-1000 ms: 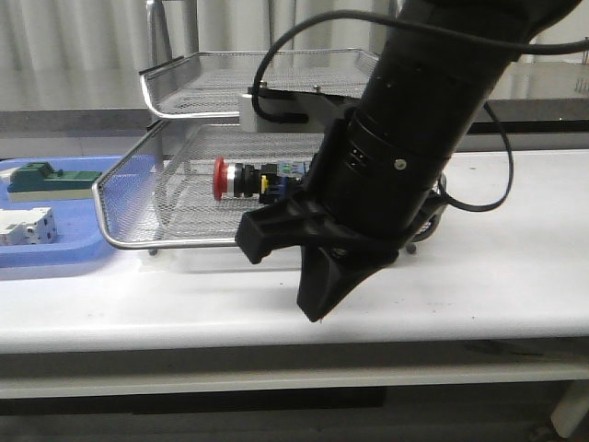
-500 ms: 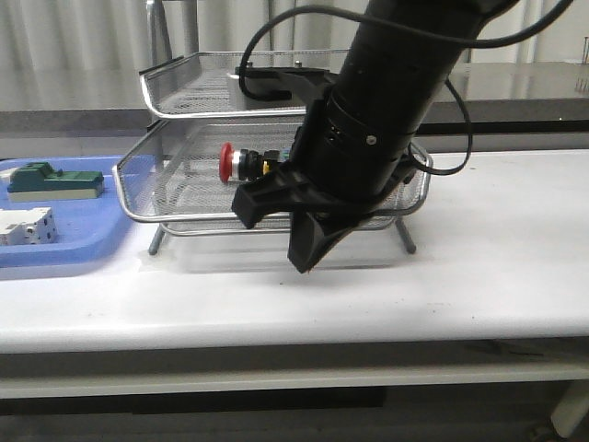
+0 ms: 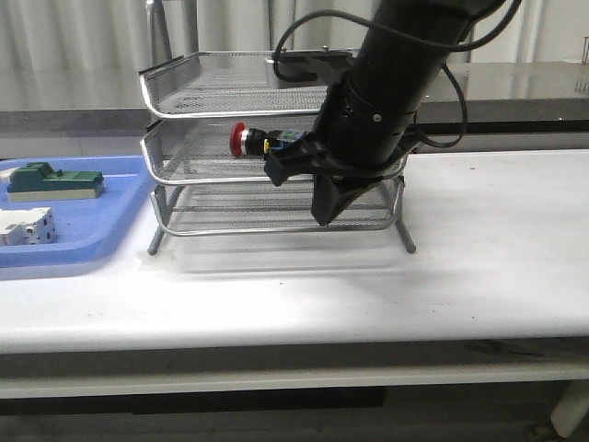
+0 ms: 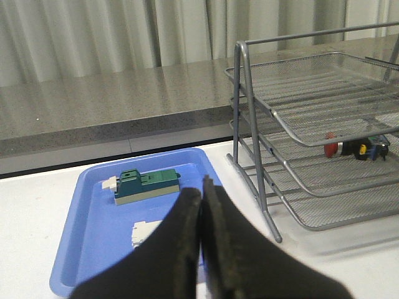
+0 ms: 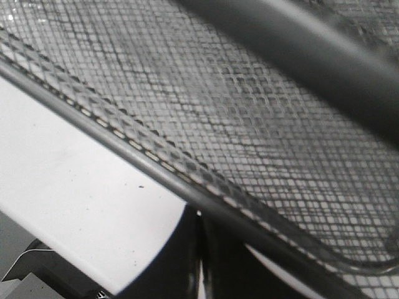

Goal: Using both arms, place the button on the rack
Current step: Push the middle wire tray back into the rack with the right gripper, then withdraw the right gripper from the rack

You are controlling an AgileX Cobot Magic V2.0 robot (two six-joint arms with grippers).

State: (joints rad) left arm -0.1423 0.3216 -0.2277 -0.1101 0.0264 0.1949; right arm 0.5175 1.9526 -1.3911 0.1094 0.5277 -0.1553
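Silver wire mesh is forming the three-tier letter rack (image 3: 184,92) that is standing on the white table (image 3: 497,258), and the small push-button with the red mushroom head (image 3: 250,141) is lying on its side in the middle tier, red head pointing toward the blue plastic tray (image 3: 83,235). From the left wrist camera the button (image 4: 349,148) is showing in that same middle tier. The right arm's black two-finger gripper (image 3: 304,189) is hanging at the front of the rack just beside the button, its fingers (image 5: 187,261) pressed together with nothing between them. The left gripper (image 4: 201,249) is hovering short of the tray, fingers likewise together and empty. A green block-shaped component (image 4: 146,185) and a white rectangular component (image 3: 23,226) are sitting in the tray.
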